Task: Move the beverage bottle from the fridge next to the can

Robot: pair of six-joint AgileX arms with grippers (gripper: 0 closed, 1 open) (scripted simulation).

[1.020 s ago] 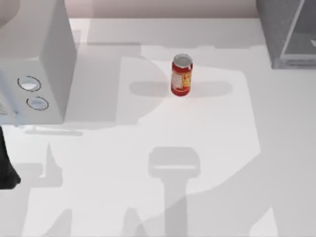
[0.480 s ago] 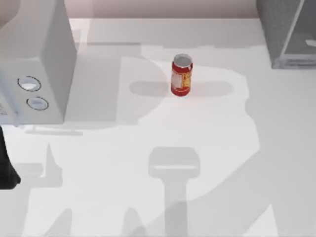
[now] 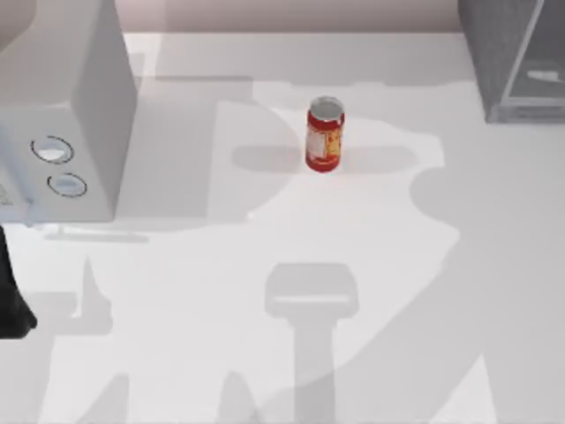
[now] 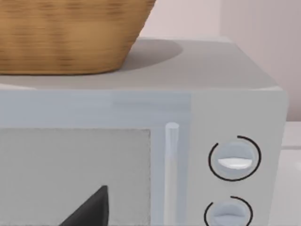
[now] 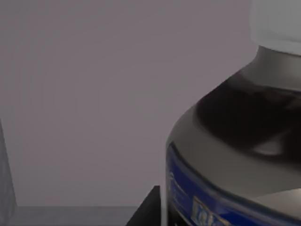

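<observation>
The small red cylindrical can (image 3: 324,135) with a yellow label patch and silver top stood upright on the white table (image 3: 265,353), toward the far middle. Print on its label was too small to read.

The large grey box-shaped fridge (image 3: 512,57) with a glassy front panel occupied the far right corner of the table. The right wrist view looked into a grey interior, where the tall plastic beverage bottle (image 5: 235,155) of dark brown liquid stood very close to the camera. Its white cap (image 5: 277,23) sat at the top, and a blue label band (image 5: 188,188) with pale lettering ran round it; the lettering was cut off and could not be read. A dark finger (image 5: 148,207) of the right end effector showed just beside the bottle's label; whether the end effector was wide, narrow or holding the bottle could not be told.

At the left side of the table stood a light grey boxy appliance (image 3: 62,132) with two round dials (image 4: 233,160), a woven brown basket (image 4: 66,33) resting on its top. The left arm (image 3: 11,300) was parked at the table's left edge. A dark fingertip (image 4: 91,209) of the left end effector showed before the appliance door; its state could not be told.

Compared with a second earlier, the can and appliance had not moved. The broad shadow on the right half of the table had changed outline, bulging further inward near the can.
</observation>
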